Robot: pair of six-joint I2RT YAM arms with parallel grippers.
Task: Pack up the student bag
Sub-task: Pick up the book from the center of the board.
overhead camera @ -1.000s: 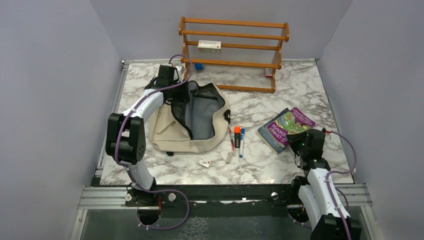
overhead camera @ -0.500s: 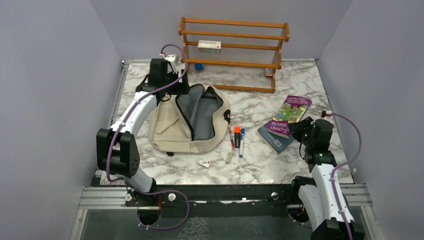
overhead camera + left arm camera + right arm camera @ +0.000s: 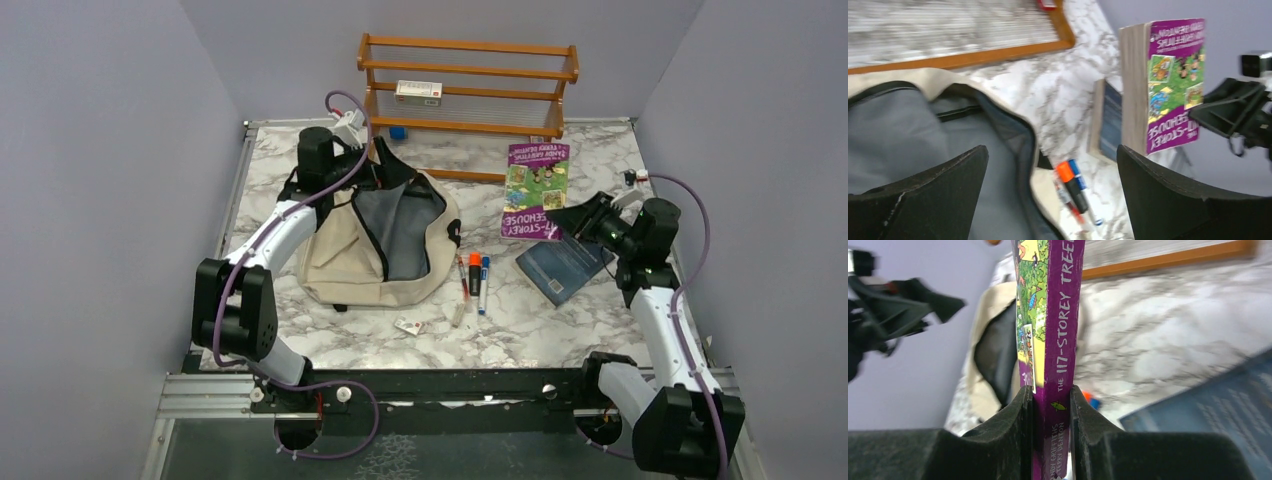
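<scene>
Soft cream fabric bag (image 3: 335,262) lies centre-left on the marble-pattern worktop (image 3: 520,335). Its long axis runs bottom-to-top of frame, leaning slightly right. Zip open, smooth grey lining facing up. At the bag's upper end the left hand (image 3: 383,172) is spread wide, empty. Mid-right, the right hand (image 3: 585,222) is clamped on a glossy purple paperback (image 3: 535,188), held clear of the worktop.

Left arm (image 3: 270,225) is extended forward, elbow bent; left gripper (image 3: 1050,155) is held with fingers (image 3: 933,195) spread wide, nothing between them. Right arm (image 3: 660,310) is held up, wrist angled inward; right gripper (image 3: 1050,400) is clamped on an upright purple book (image 3: 536,190).
</scene>
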